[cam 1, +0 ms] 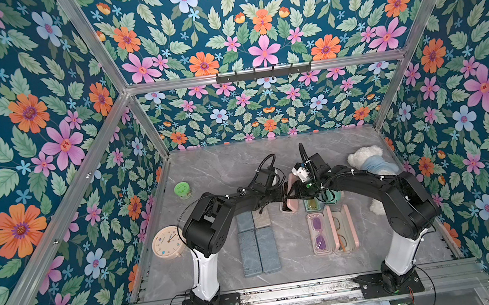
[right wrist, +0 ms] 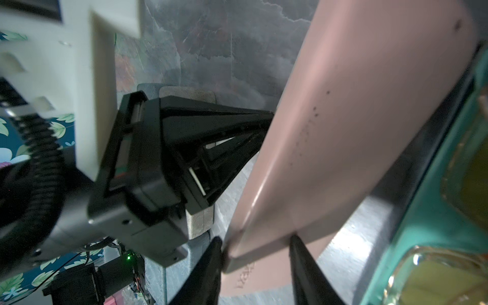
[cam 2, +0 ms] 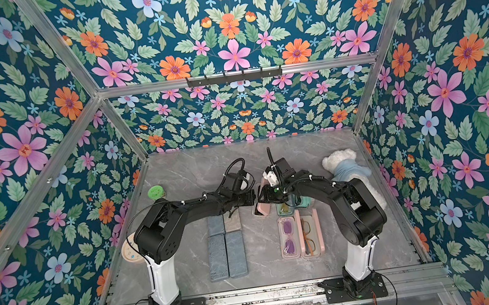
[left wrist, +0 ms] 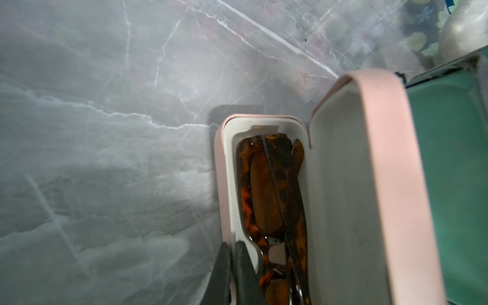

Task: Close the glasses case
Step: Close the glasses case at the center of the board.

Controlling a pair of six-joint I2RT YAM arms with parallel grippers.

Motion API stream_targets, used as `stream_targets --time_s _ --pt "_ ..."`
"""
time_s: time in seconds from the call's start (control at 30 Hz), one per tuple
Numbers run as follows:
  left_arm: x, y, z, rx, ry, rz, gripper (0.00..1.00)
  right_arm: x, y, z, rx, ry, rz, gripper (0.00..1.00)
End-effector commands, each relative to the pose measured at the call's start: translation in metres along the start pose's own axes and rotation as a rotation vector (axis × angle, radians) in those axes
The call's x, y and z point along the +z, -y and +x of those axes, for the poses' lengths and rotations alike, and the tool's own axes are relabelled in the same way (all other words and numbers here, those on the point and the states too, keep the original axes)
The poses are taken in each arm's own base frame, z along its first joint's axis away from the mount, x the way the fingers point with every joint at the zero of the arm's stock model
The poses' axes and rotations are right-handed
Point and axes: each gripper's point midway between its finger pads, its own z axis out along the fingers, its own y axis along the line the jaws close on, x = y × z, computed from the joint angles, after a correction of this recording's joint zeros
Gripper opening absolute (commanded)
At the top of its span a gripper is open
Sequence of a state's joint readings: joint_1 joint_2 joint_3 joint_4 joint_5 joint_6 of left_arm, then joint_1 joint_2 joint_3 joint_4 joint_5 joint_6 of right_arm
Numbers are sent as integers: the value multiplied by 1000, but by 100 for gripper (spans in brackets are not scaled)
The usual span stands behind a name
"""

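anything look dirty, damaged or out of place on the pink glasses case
The lid of the pink glasses case carries a scatter of small dark specks on its outer face, like dirt or scuffs. Otherwise nothing stands out: the tortoiseshell sunglasses lie inside the case, and nothing looks broken.

The glasses case (left wrist: 369,184) is pale pink outside and cream inside. The sunglasses (left wrist: 274,190) are tortoiseshell, dark brown mottled with amber. The neighbouring case (left wrist: 449,158) is teal. The tabletop (cam 1: 206,164) is grey marble with white veins. The wallpaper (cam 1: 26,140) is dark blue with pink, orange and pale blue flowers and green leaves.
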State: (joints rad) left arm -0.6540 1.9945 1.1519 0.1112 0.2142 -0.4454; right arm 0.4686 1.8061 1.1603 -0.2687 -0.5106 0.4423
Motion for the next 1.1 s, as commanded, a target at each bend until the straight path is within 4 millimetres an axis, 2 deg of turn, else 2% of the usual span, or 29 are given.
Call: stream_targets --time_s 0.0,1.07 --pt "0 -5 9 -1 -36 -15 8 5 -1 5 -13 -21 -2 43" --pt "-2 -5 11 0 -36 -13 5 15 -2 10 -20 -51 5 42"
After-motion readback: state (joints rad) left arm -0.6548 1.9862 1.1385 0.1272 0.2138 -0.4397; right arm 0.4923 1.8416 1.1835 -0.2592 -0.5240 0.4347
